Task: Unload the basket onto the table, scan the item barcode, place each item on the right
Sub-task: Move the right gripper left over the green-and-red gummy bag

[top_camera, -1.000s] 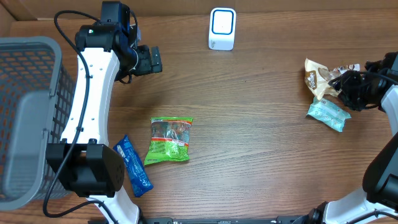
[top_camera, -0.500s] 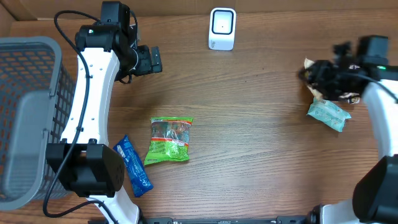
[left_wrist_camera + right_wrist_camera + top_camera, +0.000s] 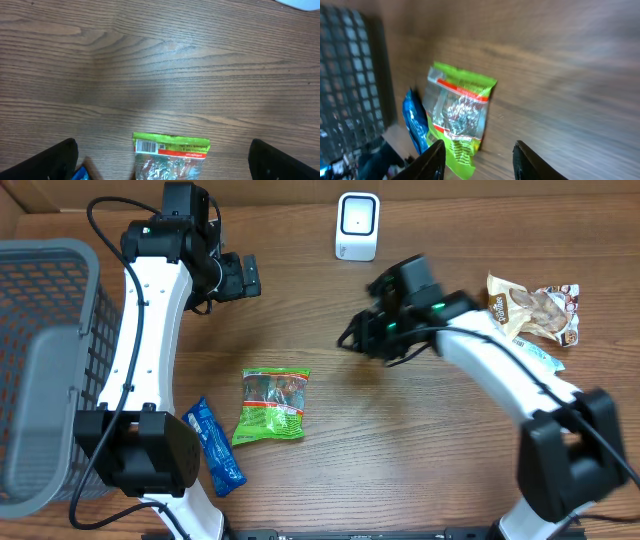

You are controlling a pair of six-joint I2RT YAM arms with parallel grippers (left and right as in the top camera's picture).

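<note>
A green snack bag (image 3: 272, 405) lies flat at the table's front left, its barcode (image 3: 146, 146) showing on the upper band in the left wrist view. The white scanner (image 3: 357, 225) stands at the back centre. My left gripper (image 3: 250, 277) hovers high at the back left, open and holding nothing, looking down at the green bag (image 3: 170, 157). My right gripper (image 3: 355, 338) hangs over the table's centre, to the right of the bag, open and holding nothing. In the right wrist view the green bag (image 3: 457, 112) lies beyond the fingers (image 3: 434, 159).
A blue packet (image 3: 213, 445) lies just left of the green bag. A grey mesh basket (image 3: 40, 360) fills the left edge. A brown-and-white snack bag (image 3: 530, 308) and a teal one (image 3: 545, 358), partly under my right arm, lie at the far right.
My right arm has swung from the snack bags at the far right across to the table's centre, its jaws a little narrower. The left arm has not moved.
</note>
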